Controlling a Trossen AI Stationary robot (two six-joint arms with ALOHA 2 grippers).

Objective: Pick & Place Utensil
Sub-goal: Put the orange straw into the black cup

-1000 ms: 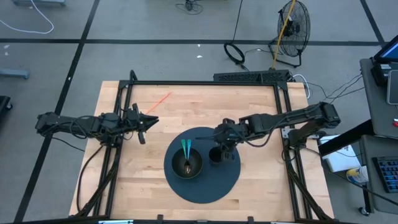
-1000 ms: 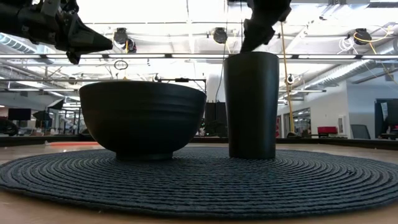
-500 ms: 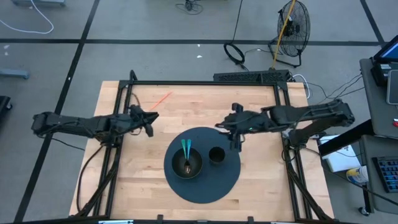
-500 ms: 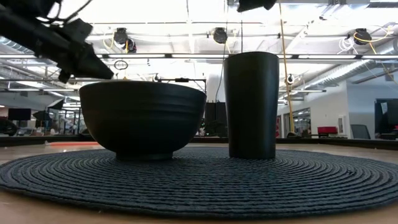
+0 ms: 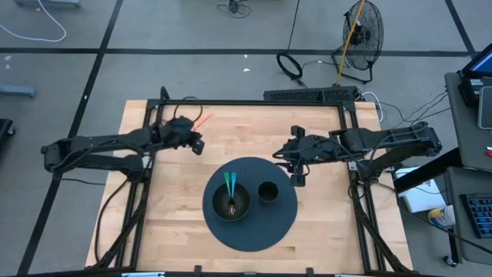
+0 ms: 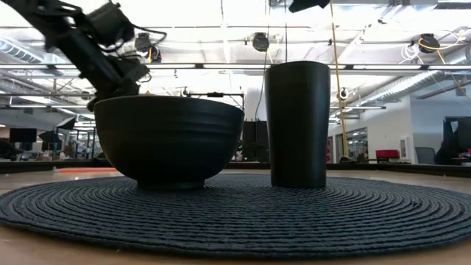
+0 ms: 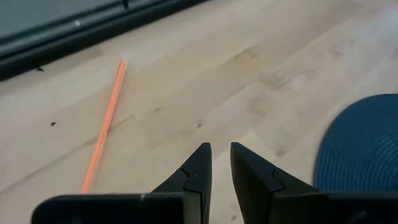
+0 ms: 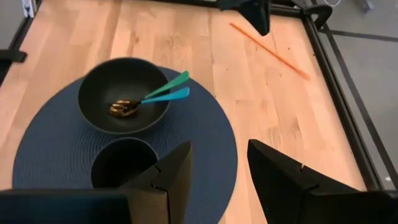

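Both arms have moved: left gripper (image 5: 198,145), fingers nearly closed and empty, nears the orange stick (image 7: 104,124); right gripper (image 5: 298,178), partly open, backs away. Two utensils (image 8: 163,91) apparently already sit in the bowl (image 8: 99,84).

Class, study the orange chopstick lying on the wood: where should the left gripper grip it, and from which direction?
Probably mid-length on the orange chopstick, from straight above. It lies flat on the bare table, thin and straight, so the left gripper should set its fingers across the shaft.
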